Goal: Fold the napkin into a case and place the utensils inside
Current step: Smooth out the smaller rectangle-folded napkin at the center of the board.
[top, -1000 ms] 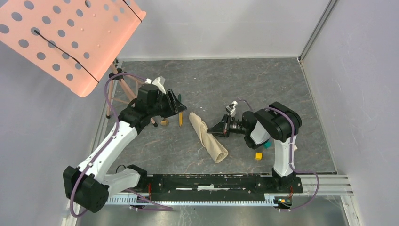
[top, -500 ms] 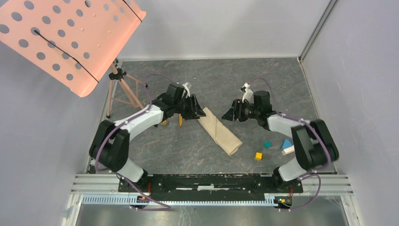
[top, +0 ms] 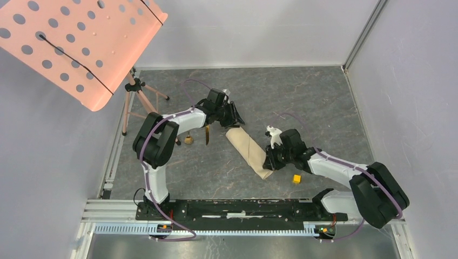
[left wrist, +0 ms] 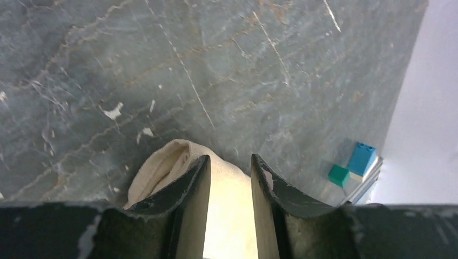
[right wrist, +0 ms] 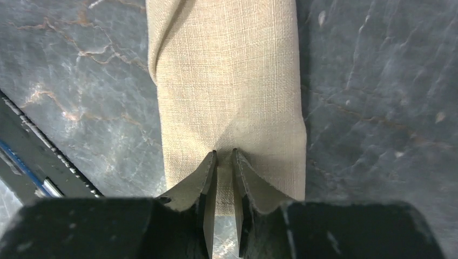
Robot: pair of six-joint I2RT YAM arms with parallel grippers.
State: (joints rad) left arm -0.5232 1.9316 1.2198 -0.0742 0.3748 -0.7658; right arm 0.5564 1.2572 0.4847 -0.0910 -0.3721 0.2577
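The beige napkin [top: 249, 151] lies folded into a long narrow strip, running diagonally on the grey table. My left gripper [top: 235, 117] is at its far end. In the left wrist view the open jaws [left wrist: 230, 178] stand over that end of the napkin [left wrist: 229, 216], cloth showing between the fingers. My right gripper [top: 270, 163] is at the near end. Its fingers [right wrist: 224, 162] are slightly open over the napkin [right wrist: 227, 70]. A gold knife blade [top: 207, 135] and a gold spoon bowl [top: 188, 140] lie left of the napkin, their handles hidden under the left arm.
A yellow cube [top: 296, 178] sits just right of the right gripper. The left wrist view shows a blue block [left wrist: 361, 158] and a teal cube [left wrist: 338, 175] by the wall. A tripod [top: 138, 100] holding a pink perforated board [top: 75, 43] stands at the far left.
The left gripper swung right onto the napkin's far end. The right gripper came down to the near end and opened slightly.
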